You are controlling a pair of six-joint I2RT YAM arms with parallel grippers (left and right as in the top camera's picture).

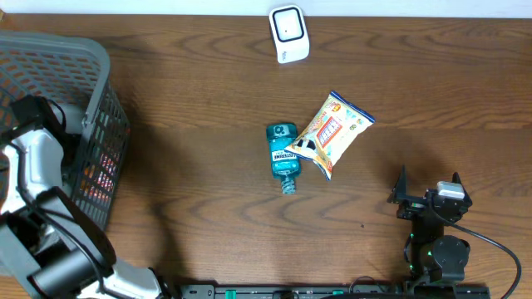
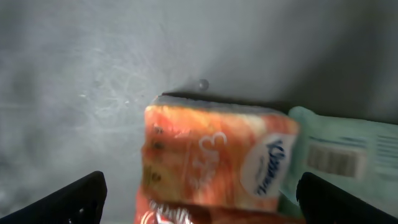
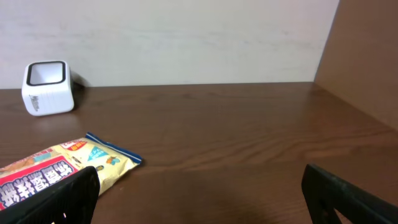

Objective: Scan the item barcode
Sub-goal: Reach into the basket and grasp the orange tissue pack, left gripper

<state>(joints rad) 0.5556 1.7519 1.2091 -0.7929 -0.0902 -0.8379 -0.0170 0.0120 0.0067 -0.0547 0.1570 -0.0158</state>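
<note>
Down on the left, the left arm reaches into the grey plastic mesh basket (image 1: pixel 100 108) at the table's left edge. Its wrist camera looks at the basket's grey floor, where an orange soft pack of tissues (image 2: pixel 211 155) lies with a pale green carton (image 2: pixel 348 152) touching its right side; a printed barcode shows on the carton's face. The left gripper (image 2: pixel 200 186) hangs over the tissue pack with its jaws spread wide, one finger at each lower corner of the view, holding nothing.

Near the middle of the brown wooden table (image 1: pixel 191 191) lies a teal mouthwash bottle (image 1: pixel 283 154) on its side, cap toward the near edge. A yellow-and-white snack bag (image 1: pixel 332 133) lies tilted just beside it on the right, its lower corner overlapping the bottle. The small white box-shaped barcode scanner (image 1: pixel 288 33) stands at the far edge, well apart from both.

The right gripper (image 1: pixel 428 187) is raised at the near right of the table, jaws fully apart and empty, facing the snack bag and the scanner.
</note>
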